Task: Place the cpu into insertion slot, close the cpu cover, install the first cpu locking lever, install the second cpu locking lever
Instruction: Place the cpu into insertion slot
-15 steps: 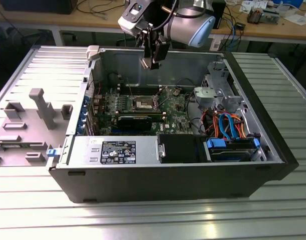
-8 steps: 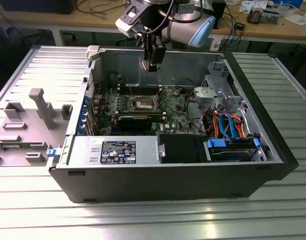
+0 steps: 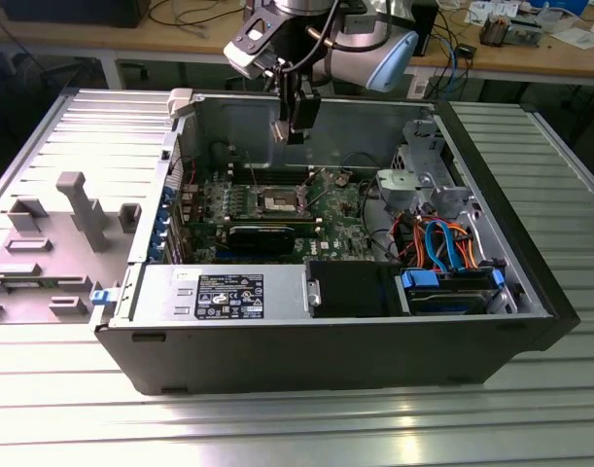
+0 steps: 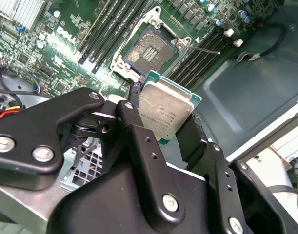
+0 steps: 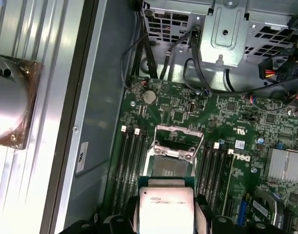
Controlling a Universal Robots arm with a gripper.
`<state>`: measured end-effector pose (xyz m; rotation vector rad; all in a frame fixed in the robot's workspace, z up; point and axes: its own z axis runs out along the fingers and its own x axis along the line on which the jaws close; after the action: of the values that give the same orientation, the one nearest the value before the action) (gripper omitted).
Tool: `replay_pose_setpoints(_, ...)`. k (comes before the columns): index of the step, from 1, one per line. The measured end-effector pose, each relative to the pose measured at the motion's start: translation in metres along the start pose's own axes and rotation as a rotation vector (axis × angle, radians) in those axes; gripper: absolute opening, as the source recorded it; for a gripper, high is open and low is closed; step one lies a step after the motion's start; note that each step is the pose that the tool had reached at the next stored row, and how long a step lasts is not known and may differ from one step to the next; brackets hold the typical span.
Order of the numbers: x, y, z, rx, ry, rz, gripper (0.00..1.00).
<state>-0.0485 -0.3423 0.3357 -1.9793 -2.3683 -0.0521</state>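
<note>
Second wrist view: gripper (image 4: 164,130) clamped on the cpu (image 4: 166,109) by two opposite edges, held above the motherboard (image 4: 70,48), short of the open insertion slot (image 4: 149,48). My read: square the chip to the socket rim, keep it level, avoid any sideways drag.

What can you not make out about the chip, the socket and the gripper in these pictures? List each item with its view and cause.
1. Chip underside: hidden in both wrist views, which face its silver top.
2. Socket near edge: first wrist view, covered by the chip.
3. Chip's side edges: second wrist view, covered by the gripper.
</note>
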Motion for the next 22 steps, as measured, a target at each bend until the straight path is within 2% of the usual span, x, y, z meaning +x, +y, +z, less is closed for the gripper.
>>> replay_pose_setpoints(3, -0.0003, 0.0, 0.0044, -0.001, 0.0003, 0.042, 0.55)
replay_pose_setpoints(6, -0.0004, 0.0, 0.007, -0.0005, 0.0005, 0.053, 0.55)
replay_pose_setpoints(12, -0.0004, 0.0, 0.0075, -0.0005, 0.0005, 0.053, 0.55)
replay_pose_setpoints(19, -0.0009, 0.0001, 0.0152, 0.002, 0.0009, 0.054, 0.55)
replay_pose_setpoints(22, -0.001, 0.0001, 0.0155, 0.002, 0.0009, 0.054, 0.55)
